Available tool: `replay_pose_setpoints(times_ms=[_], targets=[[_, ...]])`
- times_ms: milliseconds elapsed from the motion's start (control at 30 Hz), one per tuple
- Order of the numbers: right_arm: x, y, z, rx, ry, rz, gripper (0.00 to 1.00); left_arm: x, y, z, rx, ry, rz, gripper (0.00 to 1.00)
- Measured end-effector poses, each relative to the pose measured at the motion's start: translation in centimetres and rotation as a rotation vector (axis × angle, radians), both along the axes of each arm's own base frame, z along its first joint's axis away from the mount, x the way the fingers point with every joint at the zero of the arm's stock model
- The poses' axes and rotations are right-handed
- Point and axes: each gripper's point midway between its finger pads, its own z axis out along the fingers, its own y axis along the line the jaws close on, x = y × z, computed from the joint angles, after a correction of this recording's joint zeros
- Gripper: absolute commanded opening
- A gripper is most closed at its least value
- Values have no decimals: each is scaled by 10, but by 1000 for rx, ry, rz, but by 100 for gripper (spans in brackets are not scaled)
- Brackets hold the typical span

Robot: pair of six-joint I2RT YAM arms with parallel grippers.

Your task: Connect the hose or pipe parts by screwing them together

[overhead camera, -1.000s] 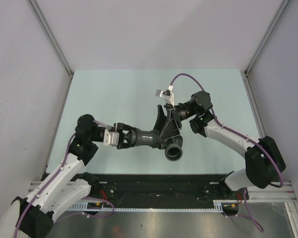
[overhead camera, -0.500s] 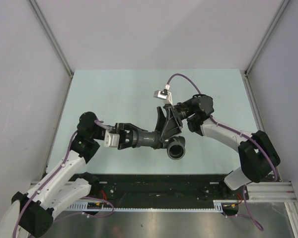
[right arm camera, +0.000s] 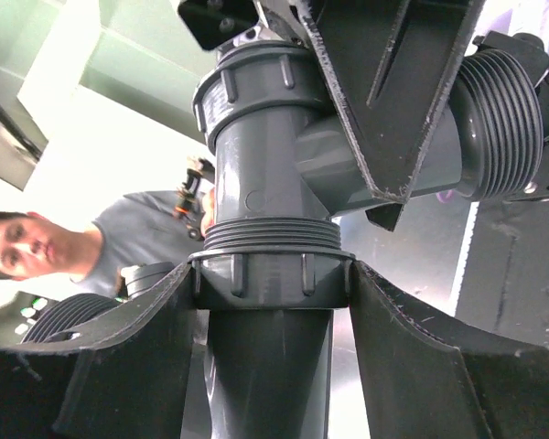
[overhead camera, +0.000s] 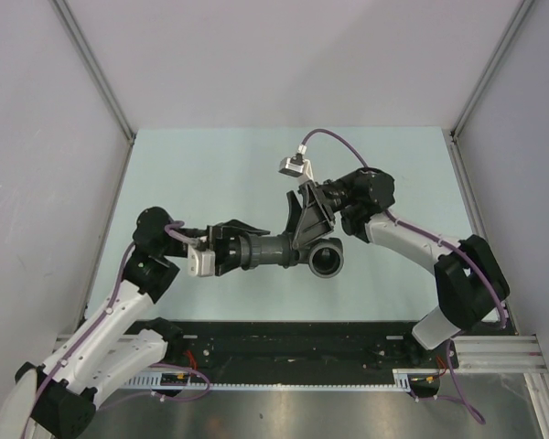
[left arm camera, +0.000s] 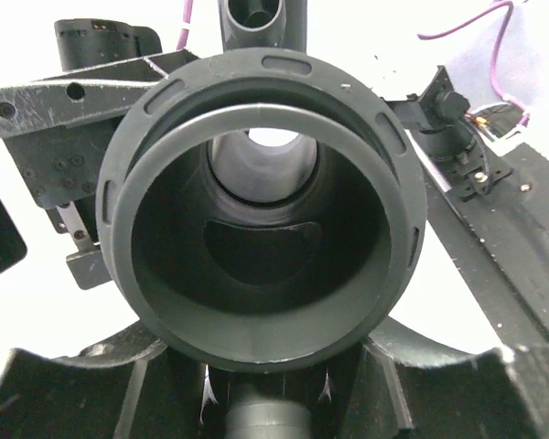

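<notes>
Aloft, left pincer (overhead camera: 243, 248) holds tube (overhead camera: 274, 251) (right pincer (overhead camera: 308, 240), fitting (overhead camera: 326, 260)).

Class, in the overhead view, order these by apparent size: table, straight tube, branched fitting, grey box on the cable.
Table; then straight tube and branched fitting, alike, partly covered, so unranked; grey box smallest.
</notes>
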Motion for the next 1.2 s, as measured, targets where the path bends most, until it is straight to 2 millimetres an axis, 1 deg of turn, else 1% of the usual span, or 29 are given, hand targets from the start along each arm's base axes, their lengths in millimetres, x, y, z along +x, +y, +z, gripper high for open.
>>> replay_pose_setpoints(times_ms=[133,233,400,600,633,667,700,733,767,833,900,933,967,1067,1100,1133,1200], targets=[[12,2,2,-36,91,-24,0,9,1,3,-9,-28,52,0],[20,2,3,-36,126,-51,0,16,1,3,-11,-36,92,0],[27,5,5,-36,164,-65,0,21,4,6,-22,-71,142,0],[30,8,-5,-56,178,-54,0,24,6,-3,-13,-90,177,0],[31,8,-6,-60,179,-53,4,25,6,-5,-10,-99,181,0],[32,8,-8,-67,181,-52,5,27,6,-8,-7,-113,186,0],[33,8,-11,-71,187,-54,7,28,6,-11,-4,-121,193,0],[34,7,-15,-79,197,-57,14,29,6,-15,0,-125,200,0],[35,7,-20,-90,210,-60,17,30,6,-20,6,-123,209,0],[38,6,-33,-115,250,-69,23,32,7,-35,26,-103,224,0],[41,5,-45,-141,289,-77,28,35,7,-50,45,-74,237,0],[43,5,-52,-154,307,-81,32,36,7,-58,54,-55,244,0],[45,5,-57,-165,322,-83,34,36,7,-64,58,-36,248,0],[55,3,-72,-199,370,-100,34,40,7,-82,52,33,268,0],[59,2,-75,-209,385,-108,35,40,7,-84,49,52,273,0],[62,2,-78,-217,400,-113,39,42,6,-87,41,73,278,0],[72,-2,-82,-225,429,-140,41,45,4,-91,29,128,286,0]])
